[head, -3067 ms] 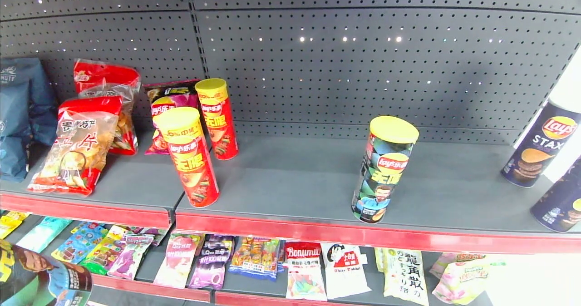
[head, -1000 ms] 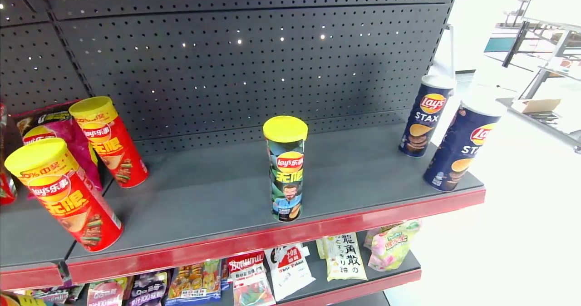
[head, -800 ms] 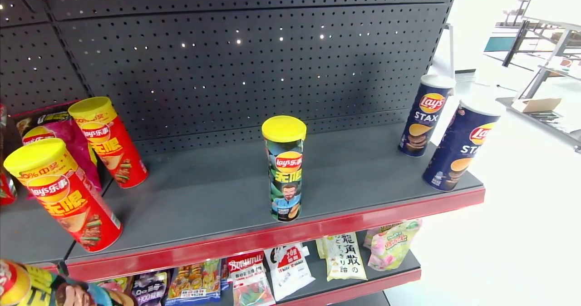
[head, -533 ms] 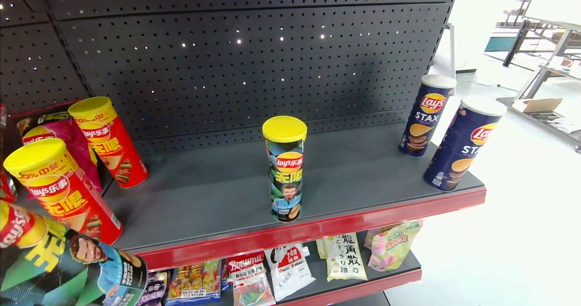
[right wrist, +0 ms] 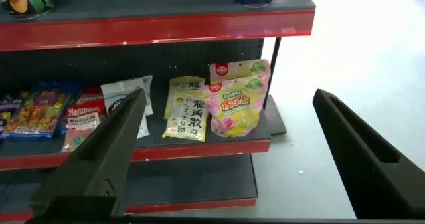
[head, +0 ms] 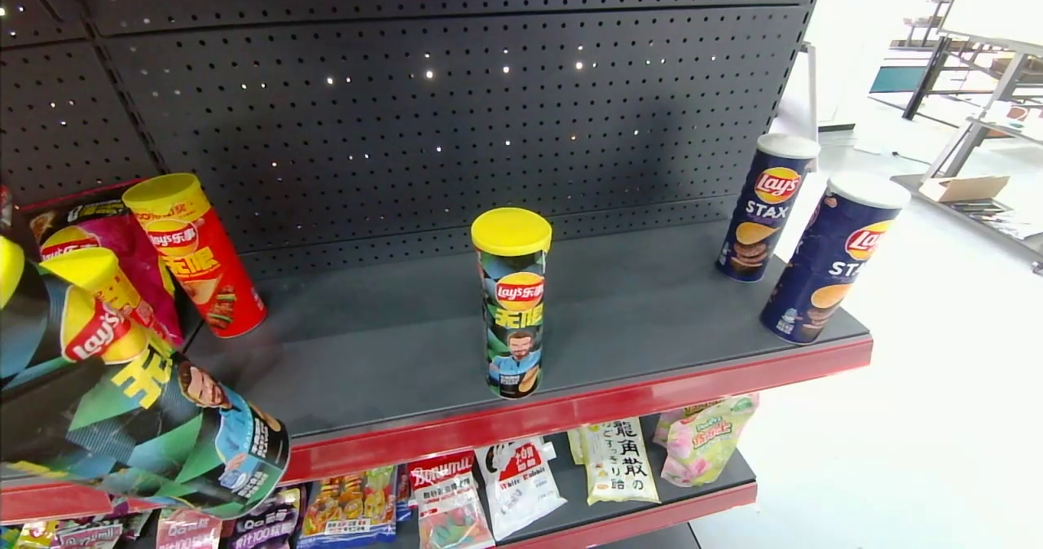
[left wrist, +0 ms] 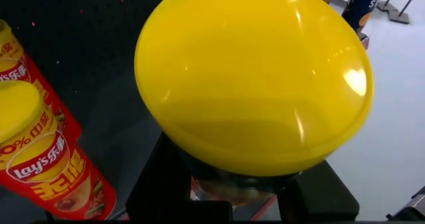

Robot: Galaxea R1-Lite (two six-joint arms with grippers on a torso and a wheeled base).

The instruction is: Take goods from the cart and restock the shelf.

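Yellow-lidded chip can (head: 163, 427) sits apparently clamped in left gripper (left wrist: 242, 194); right gripper (right wrist: 229, 98) gapes.

Chip can (left wrist: 252, 78): lid glossy smooth plastic; shelf deck (head: 652, 305) matt painted metal, probably; snack bag (right wrist: 236, 101) shiny film.

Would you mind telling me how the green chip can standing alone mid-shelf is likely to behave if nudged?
The green chip can is tall and narrow, so a push near its yellow lid would probably tip it. It stands close to the shelf's red front edge, so it might fall off. Being round, it would likely roll once down.
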